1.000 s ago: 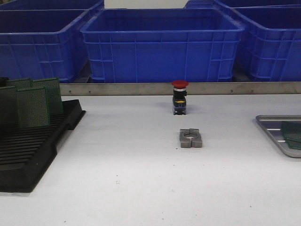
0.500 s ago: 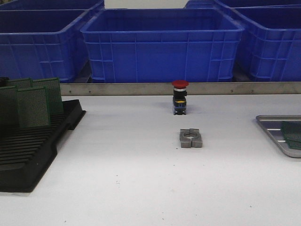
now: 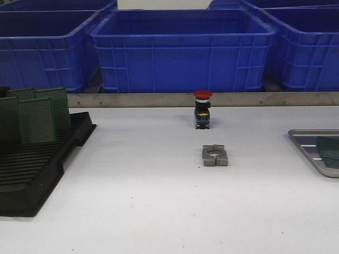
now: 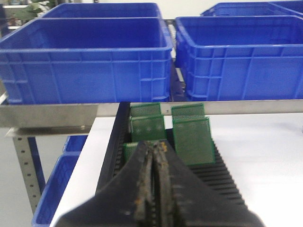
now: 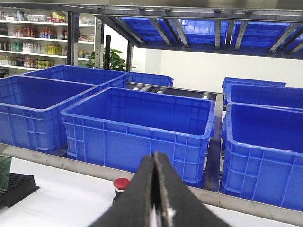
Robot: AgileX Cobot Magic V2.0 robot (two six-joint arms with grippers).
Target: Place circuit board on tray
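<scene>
Several green circuit boards (image 3: 38, 120) stand upright in a black slotted rack (image 3: 32, 174) at the table's left. The silver-grey tray (image 3: 304, 138) lies at the right edge, cut off by the frame, with green boards (image 3: 329, 151) lying flat in it. Neither gripper shows in the front view. In the left wrist view my left gripper (image 4: 154, 145) is shut and empty, its jaws pressed together, still well away from the standing boards (image 4: 191, 140) in the rack (image 4: 222, 175). In the right wrist view my right gripper (image 5: 155, 155) is shut and empty, held above the table.
A red-capped push button (image 3: 202, 109) stands mid-table, also in the right wrist view (image 5: 121, 183). A grey split metal block (image 3: 214, 155) lies in front of it. Large blue bins (image 3: 183, 50) line the back behind a metal rail (image 3: 159, 99).
</scene>
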